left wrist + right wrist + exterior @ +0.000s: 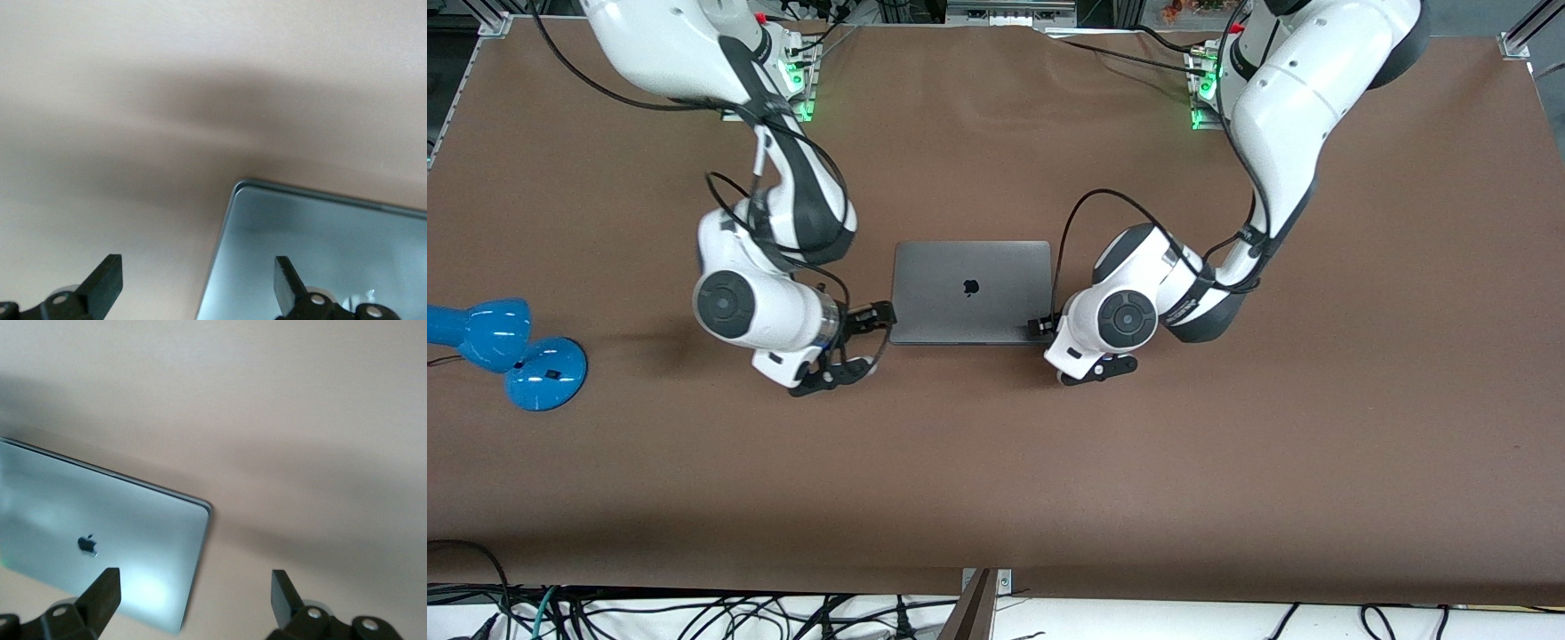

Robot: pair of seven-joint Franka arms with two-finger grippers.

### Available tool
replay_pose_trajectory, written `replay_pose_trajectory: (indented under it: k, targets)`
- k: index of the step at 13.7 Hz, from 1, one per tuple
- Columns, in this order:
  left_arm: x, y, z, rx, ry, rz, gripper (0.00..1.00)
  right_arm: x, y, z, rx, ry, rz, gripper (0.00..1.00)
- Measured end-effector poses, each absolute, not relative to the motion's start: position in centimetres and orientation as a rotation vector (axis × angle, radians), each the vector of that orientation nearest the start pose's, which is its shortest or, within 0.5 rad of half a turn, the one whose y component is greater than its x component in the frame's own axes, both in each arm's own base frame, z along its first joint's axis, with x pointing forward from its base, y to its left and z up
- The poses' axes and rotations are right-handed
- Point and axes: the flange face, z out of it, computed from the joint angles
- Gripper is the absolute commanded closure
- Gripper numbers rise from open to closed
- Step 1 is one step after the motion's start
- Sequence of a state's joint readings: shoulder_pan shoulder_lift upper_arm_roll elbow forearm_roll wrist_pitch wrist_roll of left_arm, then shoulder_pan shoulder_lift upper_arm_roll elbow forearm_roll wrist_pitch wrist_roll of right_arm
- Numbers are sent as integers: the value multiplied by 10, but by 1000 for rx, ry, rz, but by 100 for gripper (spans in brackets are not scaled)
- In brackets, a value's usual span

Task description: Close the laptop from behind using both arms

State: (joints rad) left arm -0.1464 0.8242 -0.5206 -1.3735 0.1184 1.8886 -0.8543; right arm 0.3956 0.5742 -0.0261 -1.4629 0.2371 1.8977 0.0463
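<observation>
The space-grey laptop (969,289) lies shut and flat in the middle of the brown table (996,480), lid up with the black apple logo showing. My right gripper (869,339) is open and empty, well above the table beside the laptop's corner toward the right arm's end. In the right wrist view the laptop (100,533) shows with that corner close to one finger of the right gripper (193,595). My left gripper (1055,345) is open and empty at the laptop's other front-camera corner. In the left wrist view the left gripper (197,283) straddles the edge of the laptop (333,253).
A blue desk lamp (507,351) lies on the table at the right arm's end, well away from the laptop. Both arm bases stand along the table edge farthest from the front camera. Cables hang below the table edge nearest the front camera.
</observation>
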Motion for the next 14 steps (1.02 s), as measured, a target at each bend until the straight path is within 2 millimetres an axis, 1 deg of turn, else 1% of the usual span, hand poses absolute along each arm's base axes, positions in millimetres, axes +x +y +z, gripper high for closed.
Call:
replay_pose_trajectory:
  k: [2,5,7,9,11,13,14]
  targets:
    - [599,-364,294,-3113,-354,516,0,642,253,384,-3008,-253,235,0]
    - [584,-356,355,-3080,-324,453,0,635,236,444,-3069,-174,167,0]
    - [573,-347,394,-3061,-284,423,0,631,209,487,-3082,-122,115,0]
    - [565,-334,426,-3048,-236,408,0,626,170,524,-3096,-52,79,0]
    - [559,-316,458,-3031,-189,398,0,621,136,550,-3135,3,47,0]
    - [554,-290,489,-3045,-140,421,0,615,116,566,-3162,37,40,0]
    - [552,-272,503,-3067,-114,434,0,612,109,571,-3166,53,47,0]
